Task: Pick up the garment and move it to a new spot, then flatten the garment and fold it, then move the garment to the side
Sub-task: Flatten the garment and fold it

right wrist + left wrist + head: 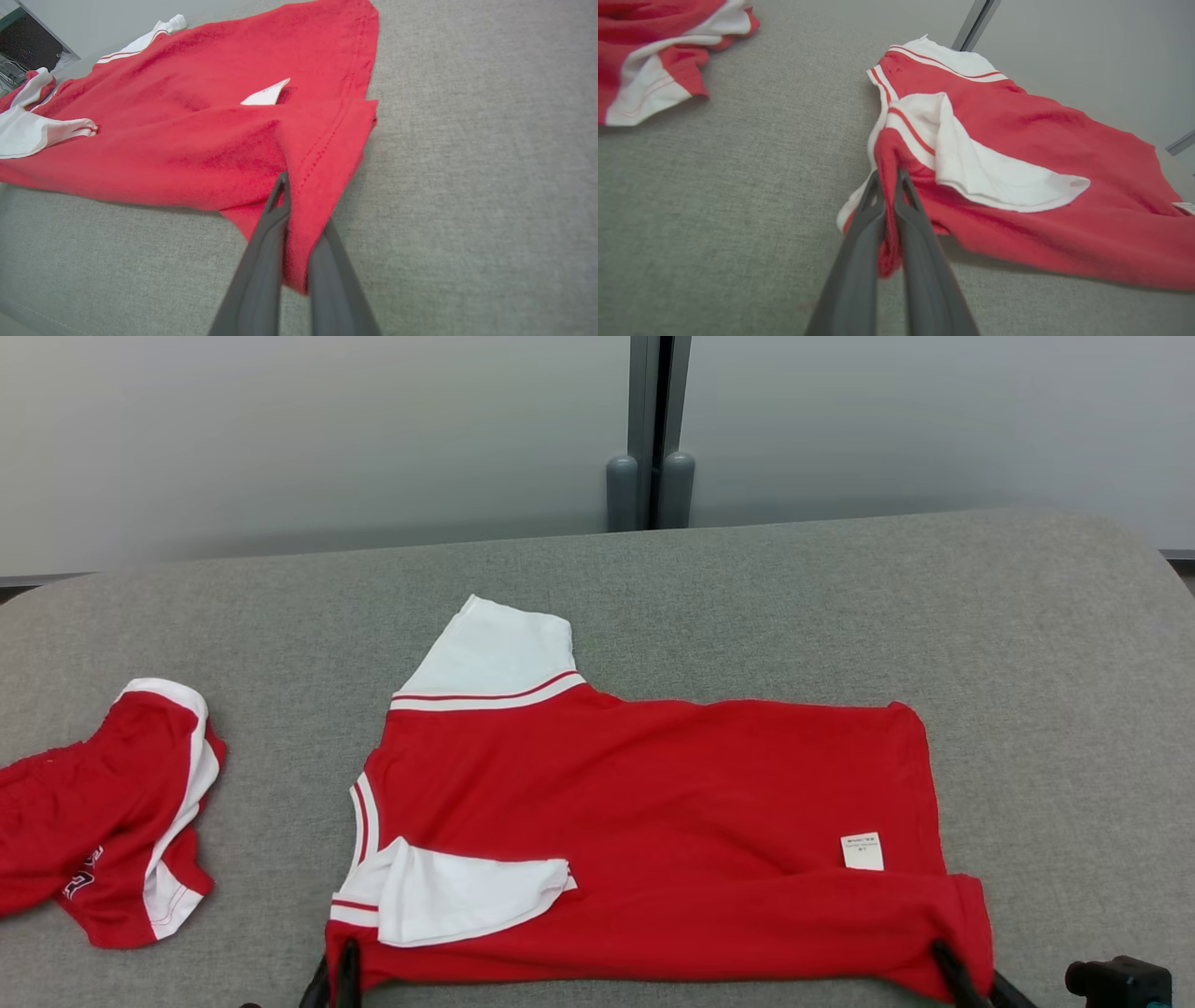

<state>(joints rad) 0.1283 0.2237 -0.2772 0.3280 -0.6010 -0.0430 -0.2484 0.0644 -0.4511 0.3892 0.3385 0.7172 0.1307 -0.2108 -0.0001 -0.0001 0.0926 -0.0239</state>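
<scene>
Two garments: shirt (653, 784), crumpled piece (93, 812) | two tools: left tool (890, 177) clamped on shirt, right tool (299, 210) clamped on shirt

A bright red garment (653, 803) has white sleeves (495, 649), each edged with thin red and white stripes, and the neckline is striped the same way. Its small label (862, 851) is white. A second garment (75, 821) is red with white panels and white lettering. The tabletop (1027, 663) is mottled grey fabric and the wall (280, 429) is pale grey.
</scene>
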